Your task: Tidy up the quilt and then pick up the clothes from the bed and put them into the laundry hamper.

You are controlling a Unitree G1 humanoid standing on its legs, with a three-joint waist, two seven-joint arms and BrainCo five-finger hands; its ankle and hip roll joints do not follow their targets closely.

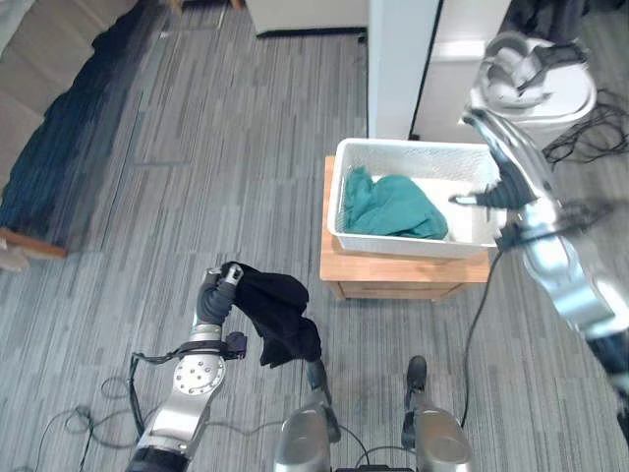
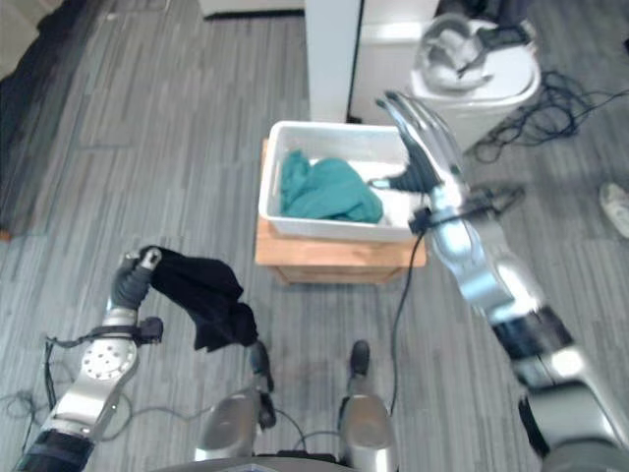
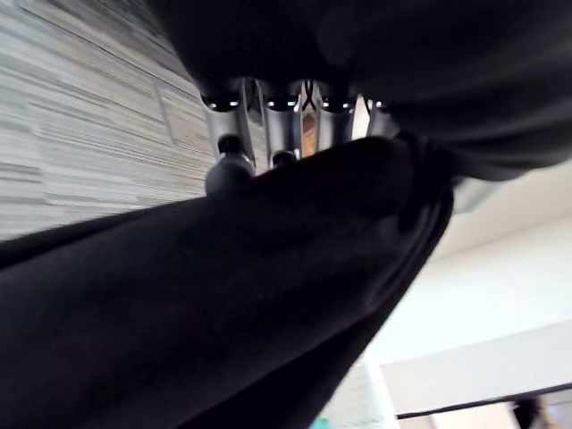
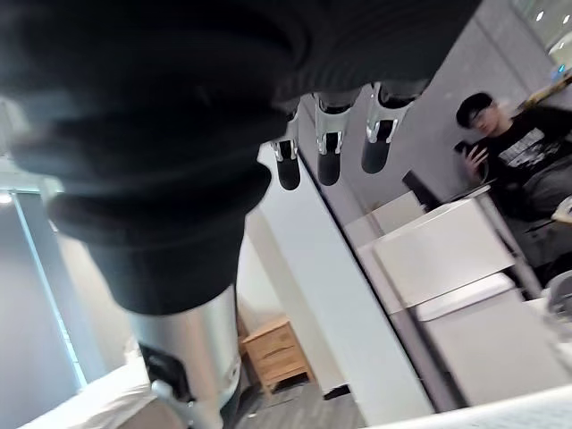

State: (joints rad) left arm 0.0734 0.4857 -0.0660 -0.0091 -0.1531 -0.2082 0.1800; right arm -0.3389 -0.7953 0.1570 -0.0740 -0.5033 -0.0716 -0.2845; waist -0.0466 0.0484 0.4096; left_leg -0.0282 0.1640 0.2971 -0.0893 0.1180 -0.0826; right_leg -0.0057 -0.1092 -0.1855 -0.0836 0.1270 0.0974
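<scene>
A: Start at the fingers. What has the left hand got?

B: Its fingers are curled round a limp black cloth garment. In the left eye view the hand sits in the lower left of the frame, and the cloth hangs from it towards the centre, above the grey striped floor. In the left wrist view the dark cloth drapes straight across the fingertips.

A: And the right hand?

B: Raised in the upper right of the right eye view, over the far right end of the hamper. The fingers are straight and relaxed, with nothing in them.

A: Where is the hamper?

B: The white rectangular plastic laundry hamper stands on a low wooden worktop, right of centre in the left eye view. A crumpled teal cloth garment already lies inside it, at its left end.

A: So how far along is the job?

B: I judge it well into the clothes part. One garment is in the hamper and a second is in hand but well apart from it, down and to the left. It still has to be carried over the rim and let go.

A: And the quilt?

B: The bed edge shows in the upper left of the left eye view, with a dark cover along it. I cannot tell from here whether the quilt is tidy or whether more clothes lie there.
</scene>
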